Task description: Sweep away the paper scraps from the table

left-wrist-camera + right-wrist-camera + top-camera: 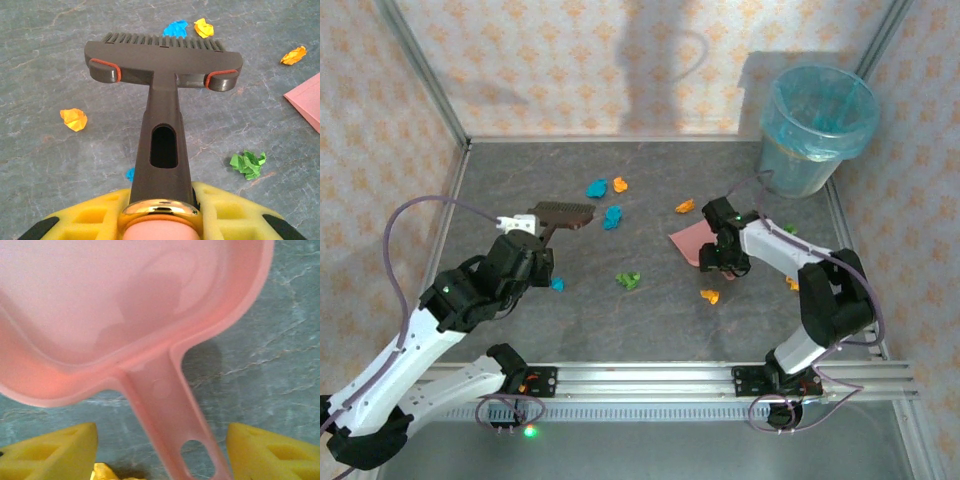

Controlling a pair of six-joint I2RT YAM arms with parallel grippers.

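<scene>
My left gripper (535, 238) (160, 200) is shut on the handle of the dark brown brush (565, 213) (162, 57), held bristles forward over the table (520, 180). Paper scraps lie scattered: blue (597, 187) (176, 27), orange (620, 184) (203, 27), green (628, 281) (248, 164), orange (710, 296). The pink dustpan (692, 240) (125, 300) lies flat right of centre. My right gripper (720, 258) (162, 450) stands open astride its handle (170, 410), which runs nearer the right finger (275, 450). An orange scrap (107, 472) sits by the left finger.
A round bin (817, 125) with a blue liner stands in the back right corner. Aluminium rails (650, 378) run along the near edge, and patterned walls close the back and sides. More scraps lie near the right arm (792, 283).
</scene>
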